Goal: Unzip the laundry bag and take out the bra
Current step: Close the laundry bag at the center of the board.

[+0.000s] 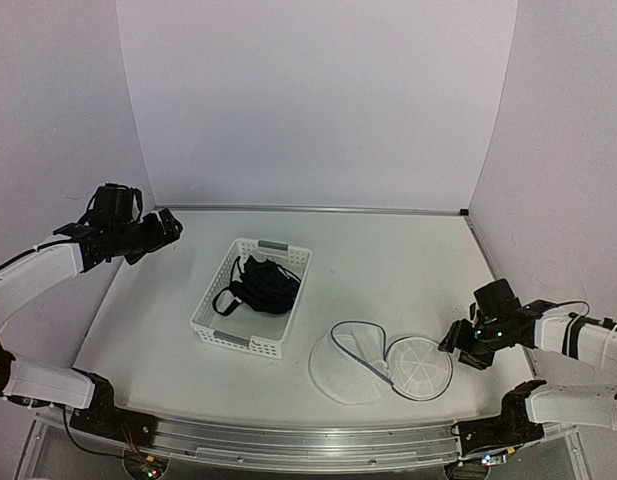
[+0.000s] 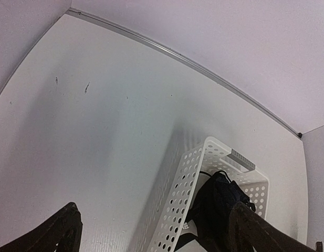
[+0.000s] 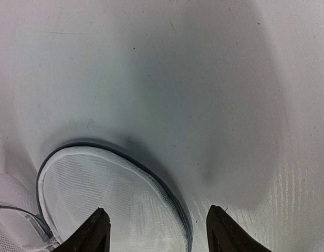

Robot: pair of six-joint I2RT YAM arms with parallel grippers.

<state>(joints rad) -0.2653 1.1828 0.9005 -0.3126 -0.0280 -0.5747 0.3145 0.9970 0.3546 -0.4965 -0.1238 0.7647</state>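
Near the right end of the worktop's (image 1: 388, 250) front edge, my right tool (image 1: 454, 345) is hanging low with its jaws spread wide, holding nothing. Through its wrist camera I am seeing both dark fingers (image 3: 96, 233) standing apart over the laundry bag (image 3: 109, 199), whose dark wire rim is curving across the gap between them. I cannot tell whether either tip is touching the mesh. From above, the bag is lying flattened close to the front edge, right of the middle, as overlapping rounds of white mesh, with its right rim just beside the right tool.

My left tool (image 1: 171, 228) is hovering raised near the far left corner, well apart from the bag. Its jaws are likewise standing wide open and gripping nothing.

I am finding the bra (image 1: 258, 285) not in the bag but in the white lattice basket (image 1: 243, 342), which is sitting around the middle of the worktop, left of the bag and apart from it. The black fabric is bunching toward the basket's far end, with a thin strap looping toward its left wall. The left wrist camera is showing the basket and the bra lying ahead of the left tool, toward its right finger.
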